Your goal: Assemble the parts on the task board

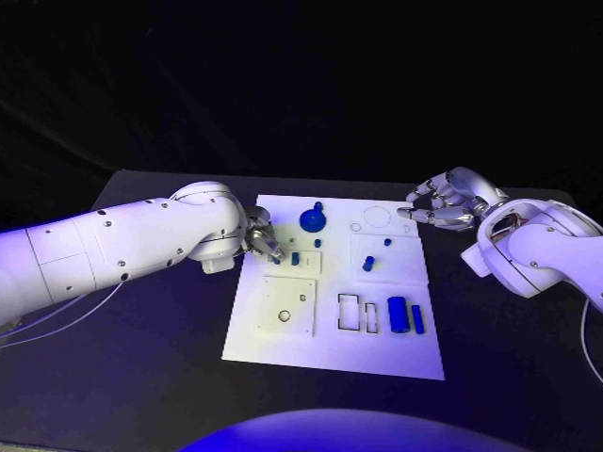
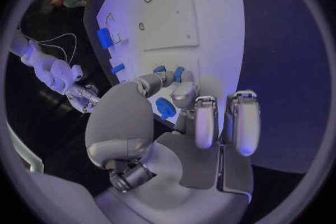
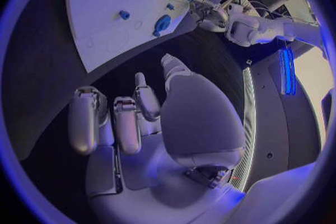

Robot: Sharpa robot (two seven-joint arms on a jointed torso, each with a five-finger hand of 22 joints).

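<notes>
Your left hand [image 1: 261, 237] hovers near a part [image 1: 277, 256] on the board [image 1: 332, 353]; your right hand [image 1: 445, 203] hovers empty, fingers loosely curled.

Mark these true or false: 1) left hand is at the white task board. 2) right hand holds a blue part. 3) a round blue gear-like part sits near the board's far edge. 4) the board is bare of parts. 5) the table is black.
1) True: the left hand has its fingers over the white task board, among small blue parts.
2) False: the right hand hovers beside the board, holding nothing.
3) True: the round blue gear-like part lies there.
4) False: several lie on it, such as the blue cylinder.
5) True: black table.
</notes>
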